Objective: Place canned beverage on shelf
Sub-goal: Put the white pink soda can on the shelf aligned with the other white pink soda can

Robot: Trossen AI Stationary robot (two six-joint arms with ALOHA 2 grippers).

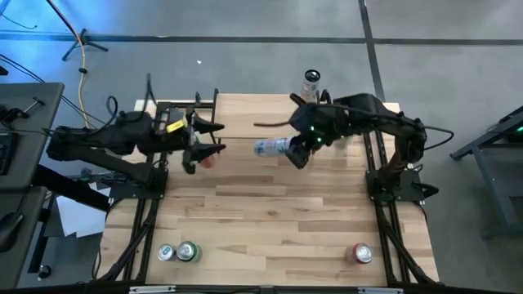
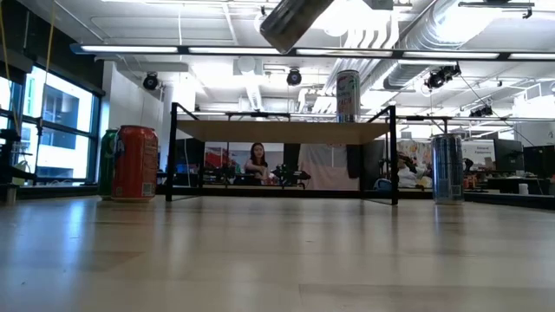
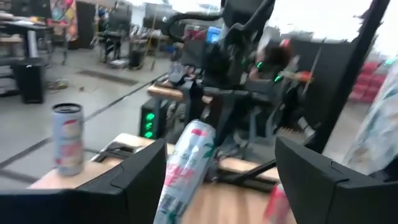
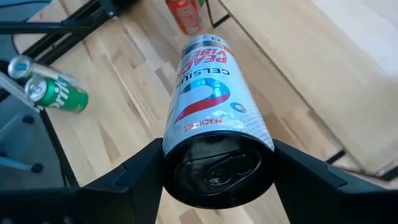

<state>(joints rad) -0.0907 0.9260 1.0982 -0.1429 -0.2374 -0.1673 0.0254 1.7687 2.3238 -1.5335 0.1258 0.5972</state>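
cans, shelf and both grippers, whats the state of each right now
white can: held sideways in the air, off the table
right gripper: shut on the white can
left gripper: open, empty
can on shelf: upright
shelf: standing, one can on it
green can: upright on the table
red can: upright on the table

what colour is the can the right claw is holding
White can with a red and blue swirl and red lettering, clamped in the right claw; clearest in the right wrist view.
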